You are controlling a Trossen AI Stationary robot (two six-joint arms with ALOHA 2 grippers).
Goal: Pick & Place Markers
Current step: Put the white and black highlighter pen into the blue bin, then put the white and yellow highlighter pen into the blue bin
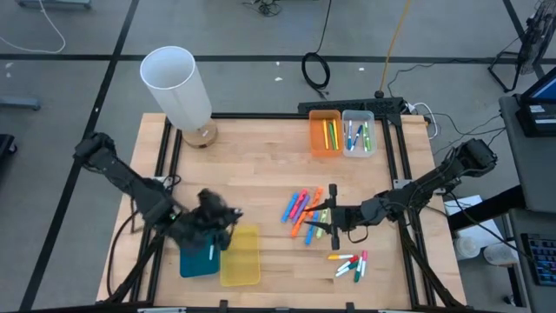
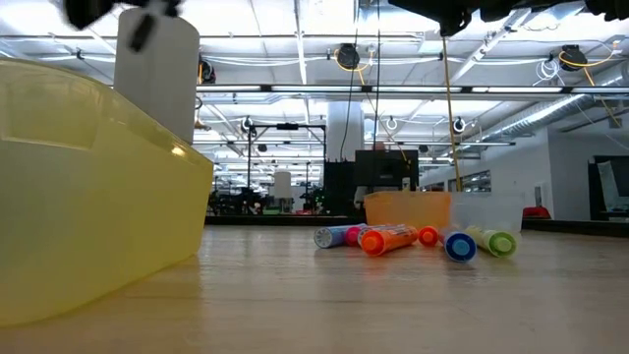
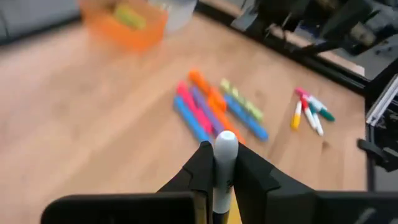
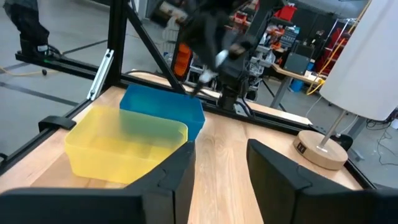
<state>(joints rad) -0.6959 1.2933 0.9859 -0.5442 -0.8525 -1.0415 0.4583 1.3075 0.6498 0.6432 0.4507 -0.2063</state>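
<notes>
My left tool point(image 3: 219, 180) clamps thin white-bodied marker point(image 3: 224, 149) over blue plastic bin point(image 1: 198, 260); light, stiff, slippery; grip mid-barrel. Right tool point(image 4: 219, 163) parted, empty.

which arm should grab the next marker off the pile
Right. The right gripper sits open beside the loose markers mid-table, while the left gripper is shut on a white marker over the blue bin.

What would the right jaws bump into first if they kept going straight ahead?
Probably the yellow bin. The right gripper, jaws apart, points across bare table toward it, with the blue bin just behind. The left gripper hangs over that blue bin, but how far off is hard to judge.
</notes>
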